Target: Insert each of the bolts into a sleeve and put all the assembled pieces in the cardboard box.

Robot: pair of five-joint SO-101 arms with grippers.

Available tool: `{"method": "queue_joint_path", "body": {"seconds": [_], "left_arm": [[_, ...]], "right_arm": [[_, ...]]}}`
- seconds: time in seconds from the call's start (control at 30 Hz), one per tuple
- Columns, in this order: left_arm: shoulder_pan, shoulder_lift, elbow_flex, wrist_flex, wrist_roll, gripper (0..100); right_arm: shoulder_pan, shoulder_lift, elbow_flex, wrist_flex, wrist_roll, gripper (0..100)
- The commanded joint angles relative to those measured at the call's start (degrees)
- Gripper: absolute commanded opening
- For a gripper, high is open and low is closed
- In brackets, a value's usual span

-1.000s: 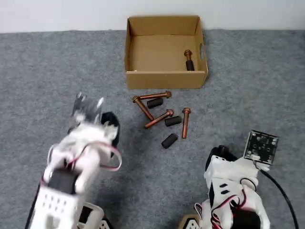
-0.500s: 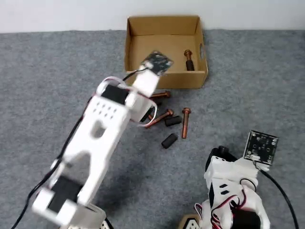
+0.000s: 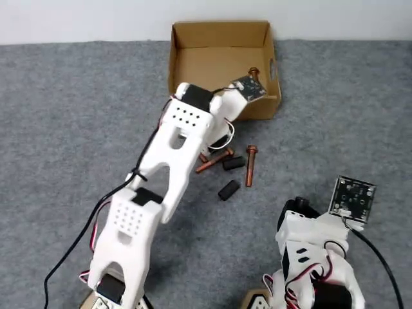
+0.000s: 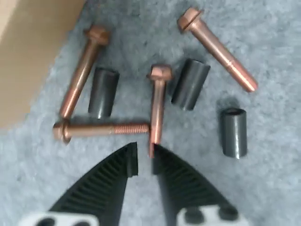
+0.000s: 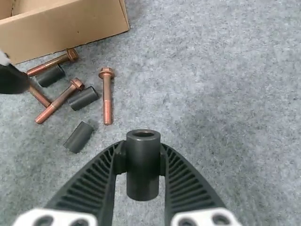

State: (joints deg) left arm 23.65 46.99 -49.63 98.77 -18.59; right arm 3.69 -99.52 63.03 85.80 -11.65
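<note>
Our right claw (image 5: 142, 175) clenches a black sleeve (image 5: 143, 160) upright, bore up, presumably to receive a bolt. Our left claw (image 4: 143, 157), barely parted, straddles a copper bolt (image 4: 157, 106) at its tip, in the high view's centre below the cardboard box (image 3: 206, 64).

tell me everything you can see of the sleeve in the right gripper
The sleeve is a short, dark, matte tube, metal or hard plastic by its look, with an open round bore at its upper end. It stands upright, clamped on both sides by the right gripper's black ribbed fingers, over grey carpet. It is apart from the loose bolts and other sleeves near the box.
</note>
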Motion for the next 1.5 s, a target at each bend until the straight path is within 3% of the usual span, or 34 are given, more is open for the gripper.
{"method": "queue_joint_path", "body": {"seconds": [0.0, 0.57, 0.93, 1.1, 1.2, 1.37, 1.47], "left_arm": [[0.70, 2.11, -5.76, 1.76, -1.32, 12], [1.93, 15.47, -21.49, 1.58, -2.99, 12], [2.73, 23.82, -25.27, 1.58, -2.99, 12], [3.78, 24.09, -25.27, 1.67, -2.99, 10], [3.78, 24.09, -25.27, 1.67, -2.99, 1], [3.69, 21.71, -25.01, 1.76, -2.73, 0], [4.22, 16.70, -25.27, 1.76, 1.32, 0]], "right_arm": [[0.66, -0.22, 0.09, -0.04, -0.44, 0.8], [0.66, -0.22, 0.18, -0.13, -0.44, 0.8], [0.57, -0.22, 0.26, -0.13, -0.44, 0.8], [0.57, -0.22, 0.26, -0.13, -0.53, 0.8], [0.57, -0.22, 0.26, -0.13, -0.53, 0.8], [0.57, -0.22, 0.26, -0.13, -0.53, 0.8], [0.57, -0.22, 0.26, -0.13, -0.53, 0.8]]}}
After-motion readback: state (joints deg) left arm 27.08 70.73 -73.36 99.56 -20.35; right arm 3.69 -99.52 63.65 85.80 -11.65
